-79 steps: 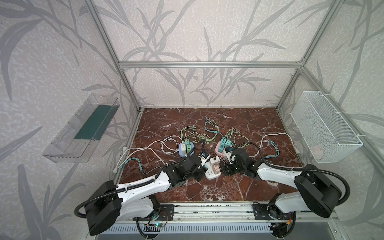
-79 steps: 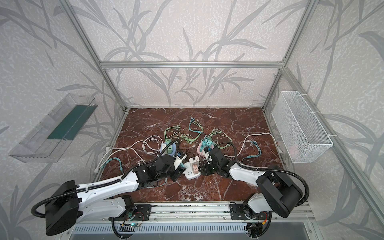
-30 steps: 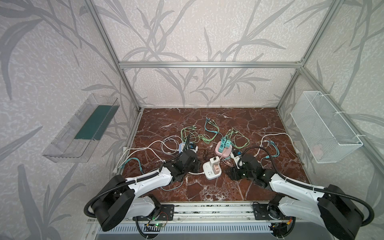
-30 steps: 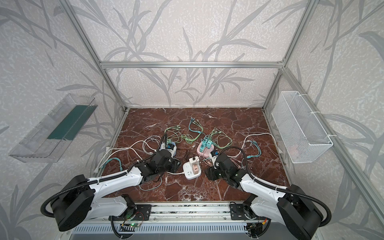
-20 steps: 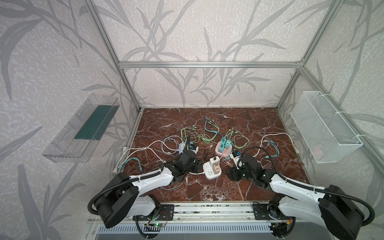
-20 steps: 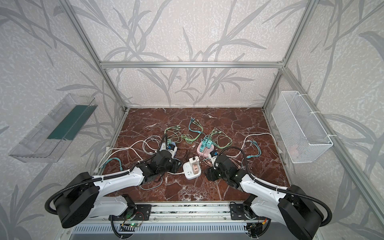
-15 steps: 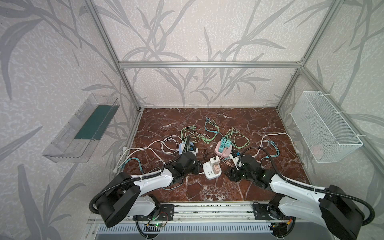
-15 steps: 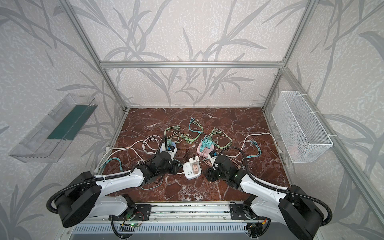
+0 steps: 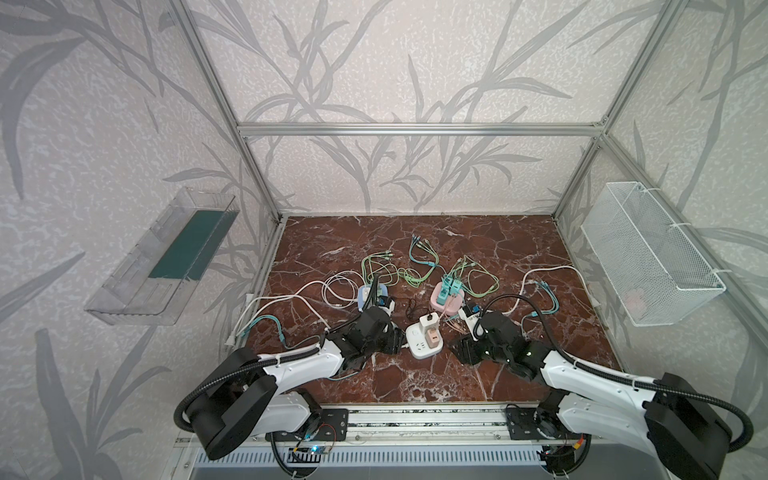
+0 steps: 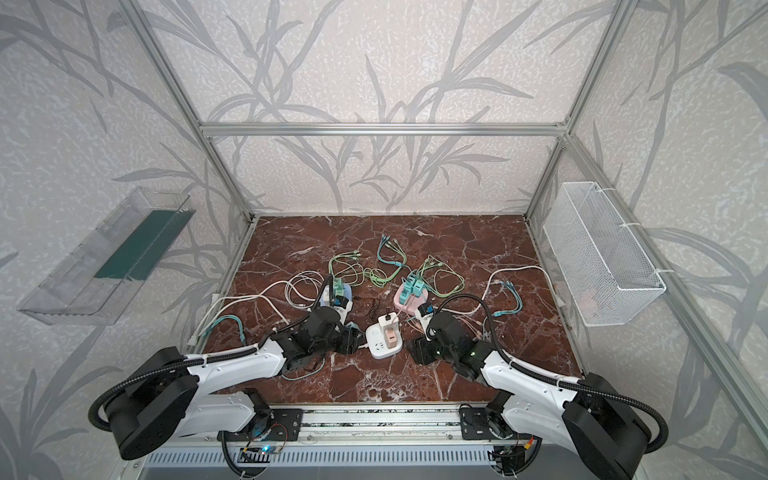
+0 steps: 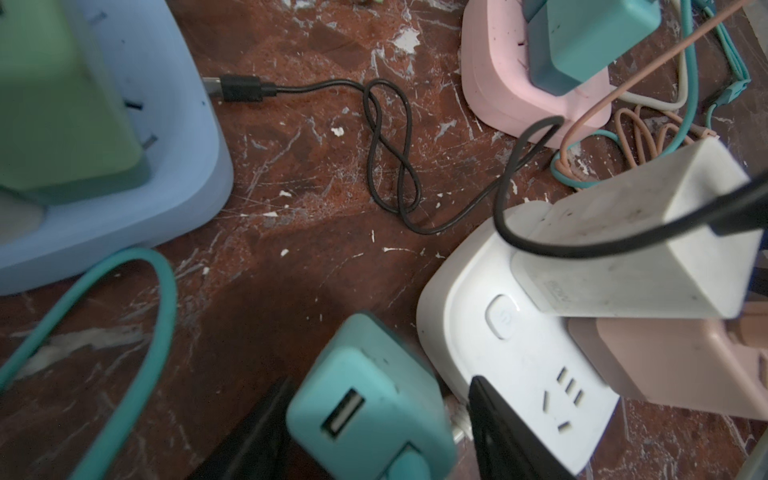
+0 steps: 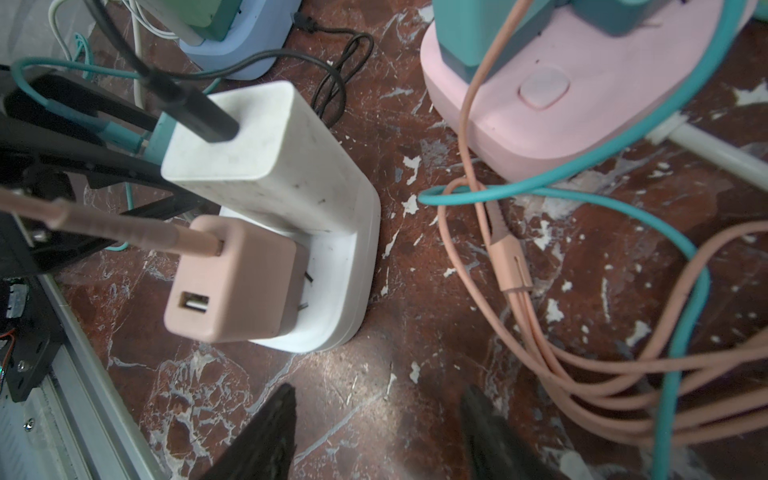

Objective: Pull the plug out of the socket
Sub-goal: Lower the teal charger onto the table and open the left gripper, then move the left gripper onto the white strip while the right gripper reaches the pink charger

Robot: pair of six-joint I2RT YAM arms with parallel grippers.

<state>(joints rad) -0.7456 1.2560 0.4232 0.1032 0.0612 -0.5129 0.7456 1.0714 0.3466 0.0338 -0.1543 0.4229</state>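
The white socket [image 9: 420,348] [image 10: 383,341] lies on the marble floor between my two grippers, with a white charger [image 11: 640,241] and a pink charger [image 12: 232,282] still plugged into it. A teal plug [image 11: 370,399] is off the socket [image 11: 511,361] and sits between the fingers of my left gripper [image 11: 380,382], just left of the socket. Those jaws stand open, with a gap showing on the socket side of the plug. My right gripper [image 12: 378,388] [image 9: 457,351] is open over bare floor, a short way right of the socket [image 12: 332,266].
A pink socket [image 9: 446,297] and a blue socket [image 9: 368,295] with teal and green chargers stand just behind. Loose teal, green, pink, white and black cables lie around them. A wire basket [image 9: 648,257] hangs on the right wall and a clear tray [image 9: 166,257] on the left wall.
Both grippers have drawn back from the white socket, the left one bringing the teal plug away with it. In the last half second the left jaws have widened around the plug.
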